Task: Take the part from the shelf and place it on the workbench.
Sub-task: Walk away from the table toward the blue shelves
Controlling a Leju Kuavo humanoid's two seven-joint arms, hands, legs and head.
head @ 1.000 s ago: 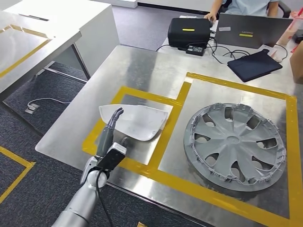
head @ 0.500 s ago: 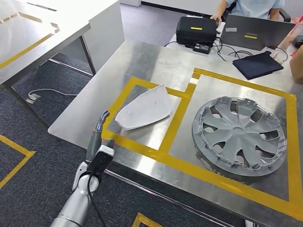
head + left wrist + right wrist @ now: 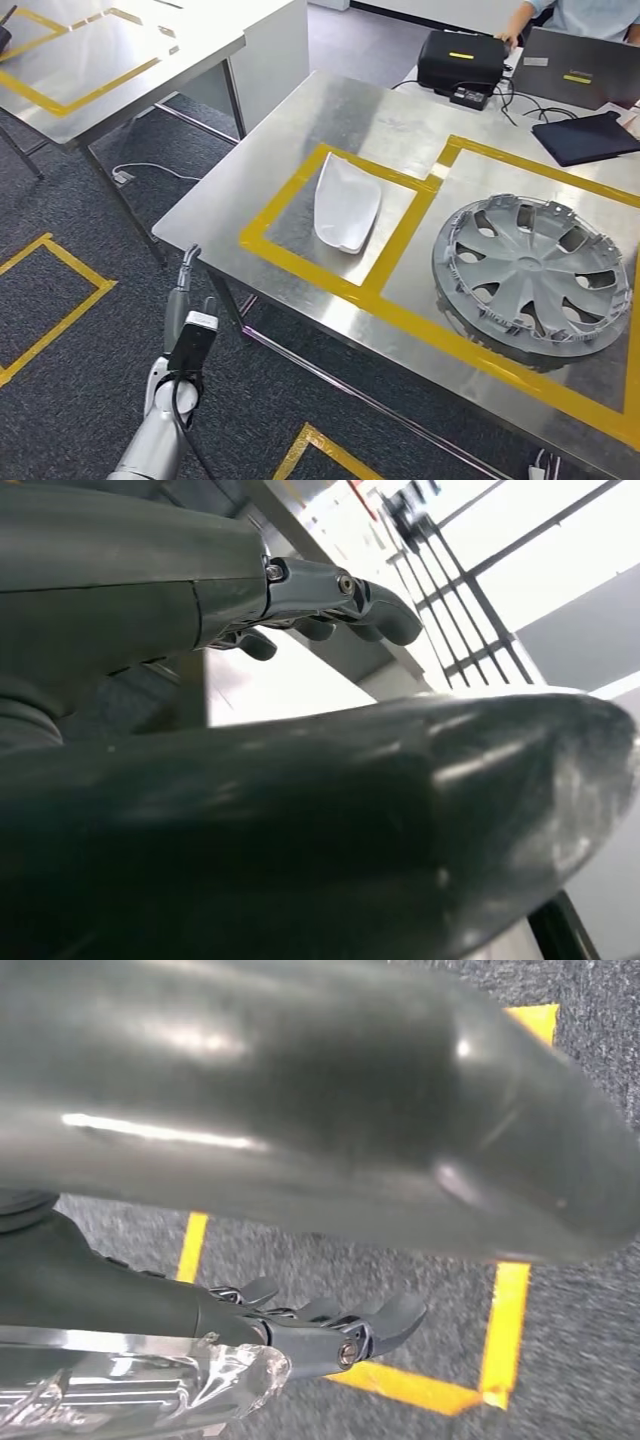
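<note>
White curved part (image 3: 346,203) lying flat inside the yellow-taped square (image 3: 281,197) on the steel surface (image 3: 226,190), wheel cover (image 3: 531,278) beside it, left robot hand (image 3: 180,296) off the edge, fingers straight, empty, right robot hand (image 3: 317,1335) extended over carpet, holding nothing

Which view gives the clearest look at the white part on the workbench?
The head view. There the white part lies whole inside the smaller yellow-taped box on the workbench, with the left hand off the table edge. The left wrist view gives that hand's fingers and bright windows, the right wrist view carpet and floor tape; neither includes the part.
</note>
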